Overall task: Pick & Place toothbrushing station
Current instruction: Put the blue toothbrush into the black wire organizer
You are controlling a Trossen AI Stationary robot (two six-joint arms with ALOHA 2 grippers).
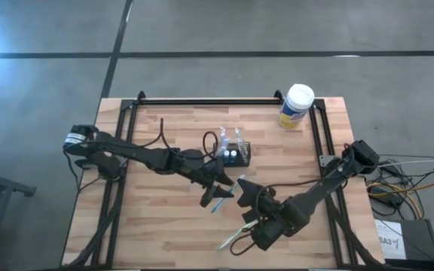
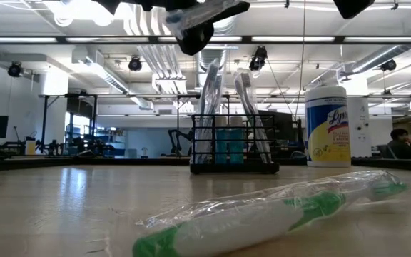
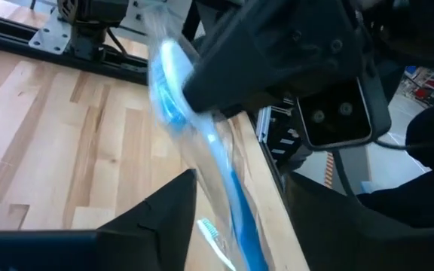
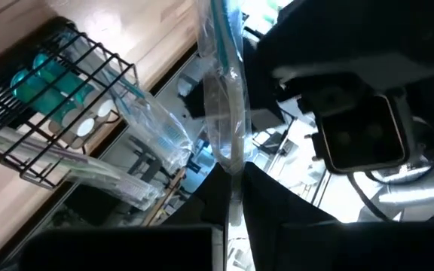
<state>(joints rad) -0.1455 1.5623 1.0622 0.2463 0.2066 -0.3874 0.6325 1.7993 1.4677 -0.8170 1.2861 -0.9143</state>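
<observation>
Handover looks underway: the left gripper (image 1: 215,197) is closing around, and the right gripper (image 1: 241,188) pinches, one wrapped blue toothbrush (image 3: 202,162), next bound for the black holder (image 1: 234,153).

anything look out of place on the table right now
Yes: one wrapped green toothbrush lies loose near the table's front edge, far from the black wire holder where others stand. A wrapped blue toothbrush hangs between the left tool and right tool.
</observation>
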